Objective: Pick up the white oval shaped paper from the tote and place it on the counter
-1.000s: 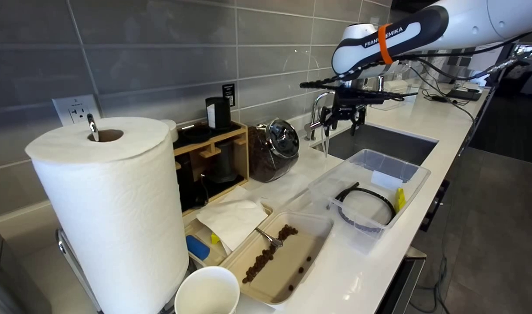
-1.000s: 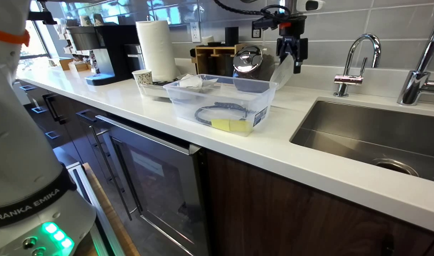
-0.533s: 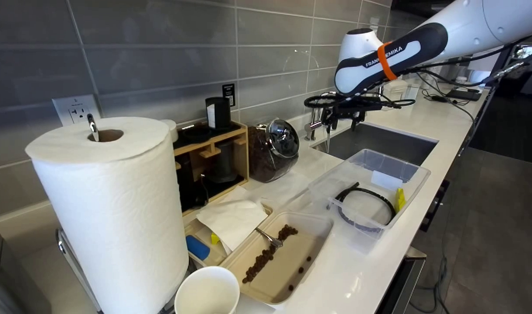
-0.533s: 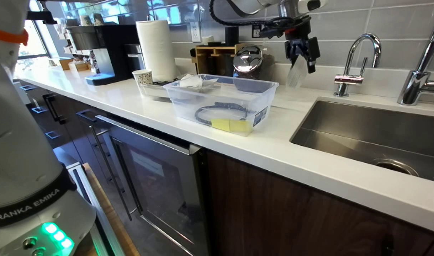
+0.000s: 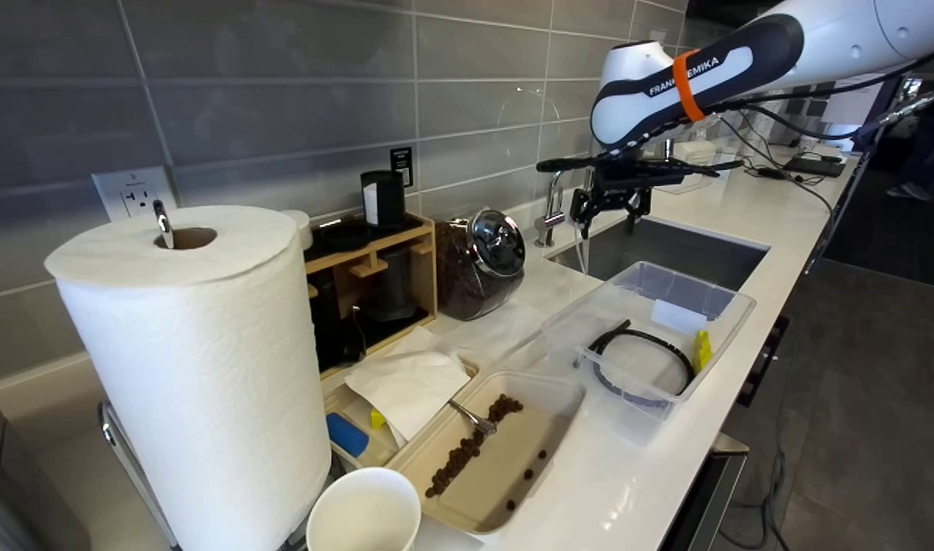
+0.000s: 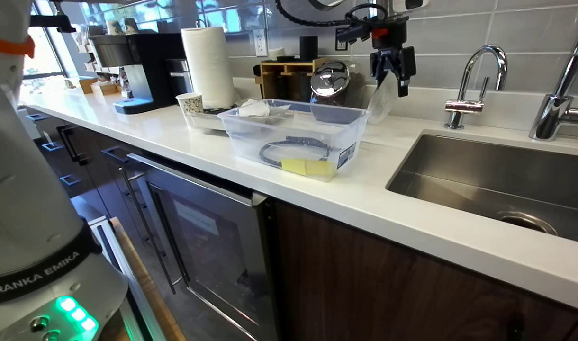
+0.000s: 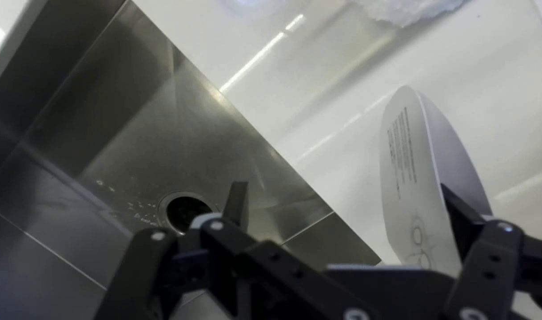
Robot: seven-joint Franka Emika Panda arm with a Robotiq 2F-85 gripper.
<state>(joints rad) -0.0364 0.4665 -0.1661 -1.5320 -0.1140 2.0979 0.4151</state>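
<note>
Grey tiles (image 5: 283, 46) behind a white bench (image 6: 365, 189); the paper (image 7: 404, 191) at the pincer (image 7: 342, 186), outside the tote (image 6: 237, 137).
Pincer spread, not pinching: the paper seems hooked on just one finger (image 7: 462, 213), the one away from the sink (image 6: 483, 170). Its long axis slants steeply down from that finger, over bench beside the sink; whether its tip touches, I cannot tell. Next, likely, a move straight down; the paper may cling.

This is a kitchen. A steel sink (image 6: 502, 163) is set into the white bench (image 6: 374, 166), chrome taps (image 6: 463, 106) behind it, a coffee machine (image 6: 151, 66) further along.
</note>
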